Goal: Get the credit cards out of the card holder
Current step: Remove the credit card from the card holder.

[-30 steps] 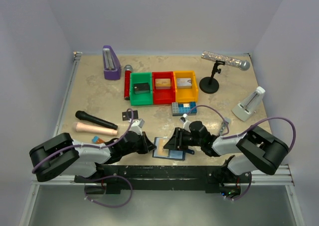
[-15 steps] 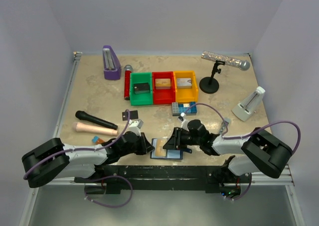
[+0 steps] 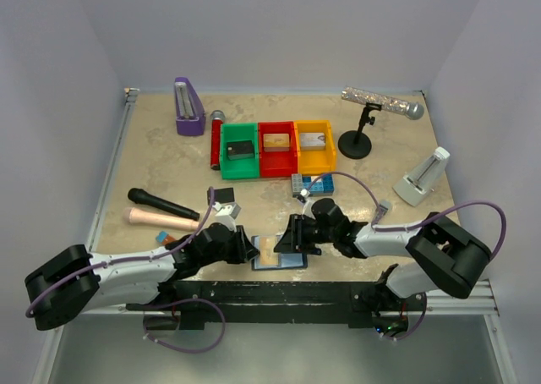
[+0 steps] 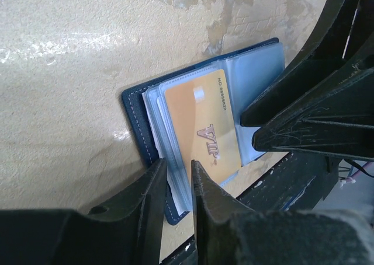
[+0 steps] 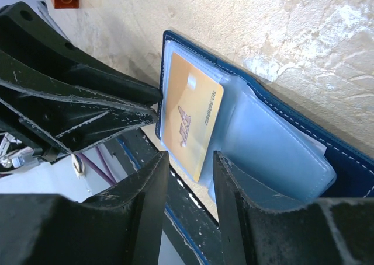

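Note:
The navy card holder (image 3: 282, 255) lies open at the near table edge, with its pale pockets (image 4: 257, 81) facing up. A gold credit card (image 4: 201, 125) sticks partly out of a pocket, and its corner (image 5: 186, 122) points toward the table edge. My left gripper (image 4: 178, 180) is at the holder's left edge, jaws a narrow gap apart over the pocket stack. My right gripper (image 5: 190, 163) is open at the card's free corner, touching nothing. In the top view the left gripper (image 3: 248, 247) and right gripper (image 3: 290, 238) flank the holder.
Green (image 3: 225, 151), red (image 3: 276, 162) and yellow (image 3: 330, 147) bins at mid-table each hold a card. A blue studded plate (image 3: 308, 183) lies behind the right gripper. A black microphone (image 3: 165, 205) and a pink handle (image 3: 161, 219) lie left. The black base rail (image 3: 279, 295) runs just in front.
My left gripper was shut and has opened a little. The right jaws narrowed. Both grippers and the holder have shifted slightly left.

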You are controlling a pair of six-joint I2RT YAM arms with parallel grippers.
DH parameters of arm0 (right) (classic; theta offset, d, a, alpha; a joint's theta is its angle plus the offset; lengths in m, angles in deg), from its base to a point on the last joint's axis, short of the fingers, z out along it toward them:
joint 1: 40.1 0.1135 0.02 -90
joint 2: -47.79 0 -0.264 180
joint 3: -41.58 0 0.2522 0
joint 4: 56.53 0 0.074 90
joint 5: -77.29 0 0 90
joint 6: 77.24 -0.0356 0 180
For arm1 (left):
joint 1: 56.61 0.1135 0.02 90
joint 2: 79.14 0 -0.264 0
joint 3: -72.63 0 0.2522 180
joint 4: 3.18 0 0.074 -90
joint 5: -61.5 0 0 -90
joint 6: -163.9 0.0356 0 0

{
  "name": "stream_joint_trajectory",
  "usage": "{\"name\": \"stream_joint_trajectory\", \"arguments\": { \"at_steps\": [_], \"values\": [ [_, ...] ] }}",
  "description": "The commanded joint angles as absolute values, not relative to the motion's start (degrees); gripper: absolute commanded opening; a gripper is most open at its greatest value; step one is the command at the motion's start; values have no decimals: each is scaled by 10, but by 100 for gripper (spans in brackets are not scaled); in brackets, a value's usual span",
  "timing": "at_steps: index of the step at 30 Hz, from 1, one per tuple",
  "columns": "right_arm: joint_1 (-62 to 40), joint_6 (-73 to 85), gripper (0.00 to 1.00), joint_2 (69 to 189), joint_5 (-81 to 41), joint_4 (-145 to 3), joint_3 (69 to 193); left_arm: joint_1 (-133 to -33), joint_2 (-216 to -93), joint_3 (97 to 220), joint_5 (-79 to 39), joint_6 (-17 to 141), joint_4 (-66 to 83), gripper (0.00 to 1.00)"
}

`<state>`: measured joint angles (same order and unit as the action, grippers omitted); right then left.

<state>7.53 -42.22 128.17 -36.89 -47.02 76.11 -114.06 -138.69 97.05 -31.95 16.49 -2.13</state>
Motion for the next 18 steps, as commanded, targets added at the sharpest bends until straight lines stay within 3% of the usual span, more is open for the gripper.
{"name": "stream_joint_trajectory", "arguments": {
  "at_steps": [1,8,18],
  "values": [
    [79,-408,41,1289,-378,-474,780,-1141,-1377,994,-332,178,-22,26],
    [79,-413,41,1295,-382,-461,776,-1141,-1359,1001,-336,180,-32,13],
    [79,-421,43,1303,-393,-444,780,-1141,-1394,1008,-332,185,-65,2]
  ]
}}
